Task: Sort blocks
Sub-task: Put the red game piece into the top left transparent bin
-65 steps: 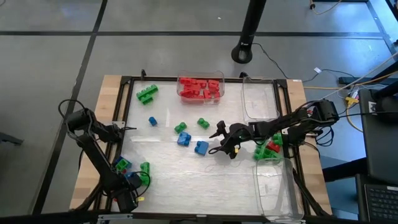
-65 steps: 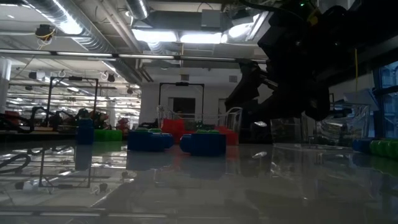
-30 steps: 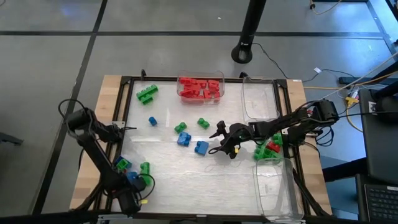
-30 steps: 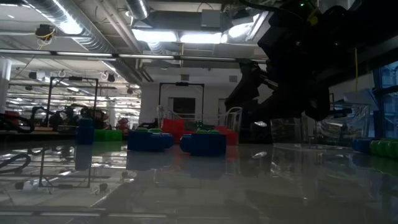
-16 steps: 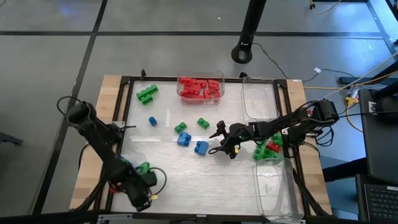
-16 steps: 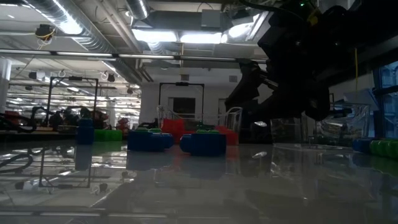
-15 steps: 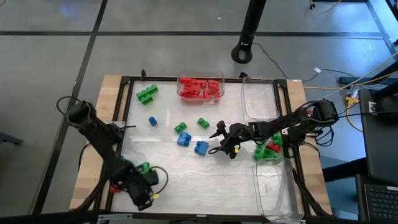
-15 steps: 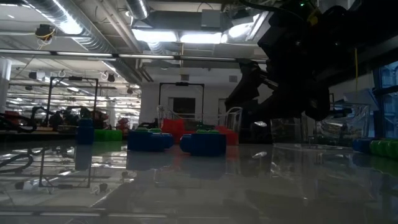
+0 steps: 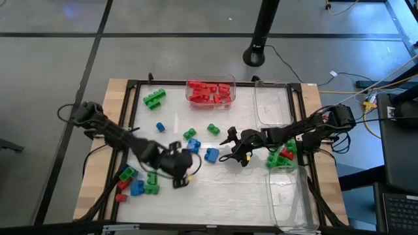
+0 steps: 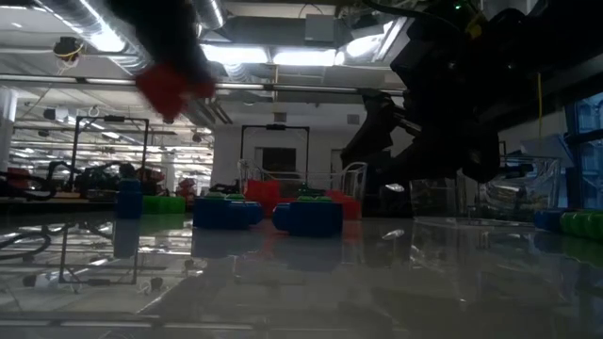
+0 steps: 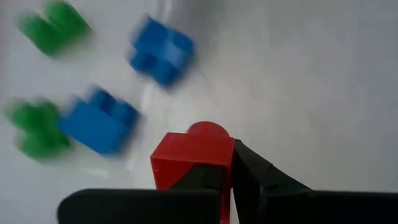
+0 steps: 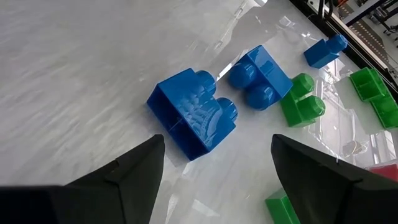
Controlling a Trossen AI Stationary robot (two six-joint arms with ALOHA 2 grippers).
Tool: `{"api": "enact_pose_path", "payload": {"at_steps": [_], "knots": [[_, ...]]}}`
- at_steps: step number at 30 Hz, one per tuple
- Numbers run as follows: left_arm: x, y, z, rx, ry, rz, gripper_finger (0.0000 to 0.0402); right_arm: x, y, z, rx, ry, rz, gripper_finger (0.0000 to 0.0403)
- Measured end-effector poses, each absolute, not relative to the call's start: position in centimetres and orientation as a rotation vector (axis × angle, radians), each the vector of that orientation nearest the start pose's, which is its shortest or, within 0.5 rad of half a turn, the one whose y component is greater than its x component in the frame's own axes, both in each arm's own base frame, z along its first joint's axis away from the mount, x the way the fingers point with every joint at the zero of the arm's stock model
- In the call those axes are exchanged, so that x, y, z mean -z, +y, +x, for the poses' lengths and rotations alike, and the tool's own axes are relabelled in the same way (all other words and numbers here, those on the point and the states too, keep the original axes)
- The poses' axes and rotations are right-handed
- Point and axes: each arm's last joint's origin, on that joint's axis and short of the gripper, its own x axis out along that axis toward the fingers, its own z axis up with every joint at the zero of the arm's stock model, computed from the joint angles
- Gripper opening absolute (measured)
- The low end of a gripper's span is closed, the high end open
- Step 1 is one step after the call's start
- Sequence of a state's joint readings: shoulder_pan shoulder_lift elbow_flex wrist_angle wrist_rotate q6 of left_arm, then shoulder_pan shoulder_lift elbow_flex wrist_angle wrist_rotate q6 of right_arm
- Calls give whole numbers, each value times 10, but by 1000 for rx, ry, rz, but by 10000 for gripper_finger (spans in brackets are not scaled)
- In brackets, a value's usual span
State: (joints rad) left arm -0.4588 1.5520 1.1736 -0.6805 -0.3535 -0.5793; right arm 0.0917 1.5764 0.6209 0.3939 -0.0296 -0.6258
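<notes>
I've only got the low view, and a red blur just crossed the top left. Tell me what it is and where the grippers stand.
Observer: It is a red block, clamped in the left gripper.
Operator: Place that gripper on the table for me.
Observer: From above, the left gripper is over the middle of the table, left of a blue block.
Operator: Now the right one.
Observer: The right gripper is open and empty, its fingers in the air just right of that blue block.
Operator: Report where the reds are going.
Observer: Red blocks fill a clear bin at the table's far edge.
</notes>
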Motion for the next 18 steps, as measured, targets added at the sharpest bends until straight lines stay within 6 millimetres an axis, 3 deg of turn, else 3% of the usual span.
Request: {"api": "enact_pose_path", "payload": {"at_steps": [9,18], "knots": [[-262,-59,322,-291,774,50,10,-150,28,292,-291,508,-626,293],[-277,23,340,-452,626,144,10,-150,28,292,-291,508,-626,293]]}}
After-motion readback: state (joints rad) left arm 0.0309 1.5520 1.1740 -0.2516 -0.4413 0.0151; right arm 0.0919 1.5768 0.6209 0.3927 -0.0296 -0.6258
